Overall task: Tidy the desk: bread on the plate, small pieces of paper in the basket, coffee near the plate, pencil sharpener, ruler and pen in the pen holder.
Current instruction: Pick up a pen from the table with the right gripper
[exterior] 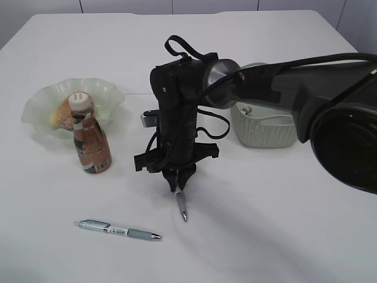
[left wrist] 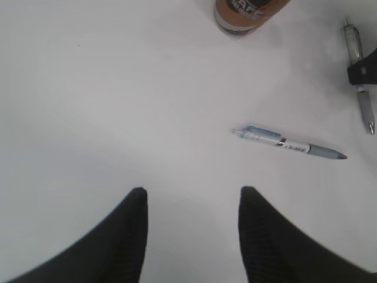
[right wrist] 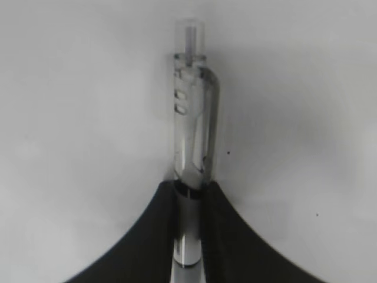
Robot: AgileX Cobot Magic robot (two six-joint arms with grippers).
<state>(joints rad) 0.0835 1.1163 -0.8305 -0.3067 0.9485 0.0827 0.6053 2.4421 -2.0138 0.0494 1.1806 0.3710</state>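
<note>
Pens on the bench: light, slick, easily rolled

Plate (exterior: 35,112) at nine o'clock on the bench (exterior: 283,224), bread (exterior: 62,113) inside it; thin wavy rim, probably brittle, best left alone. Coffee (exterior: 89,137) upright just in front, touching or nearly touching the plate; brown label with white lettering, too blurred to read beyond a fragment. Likely heavier than the rest, smooth-sided; grasp at mid-body.

Loose pen (exterior: 118,230) lying flat at seven o'clock, clear barrel with printed band, writing illegible. Light, stiff, round, apt to roll; take across the barrel near the middle. Left gripper (left wrist: 191,203) hovering over bare bench, fingers spread, holding nothing.

Second pen (right wrist: 193,147) at centre, pinched by the right gripper (exterior: 177,180), fingers pressed against the lower barrel below the clip, tip slanting down toward the bench. Slippery plastic; off-centre hold may let it pivot.

Basket (exterior: 265,132) at three o'clock, behind the right arm.
</note>
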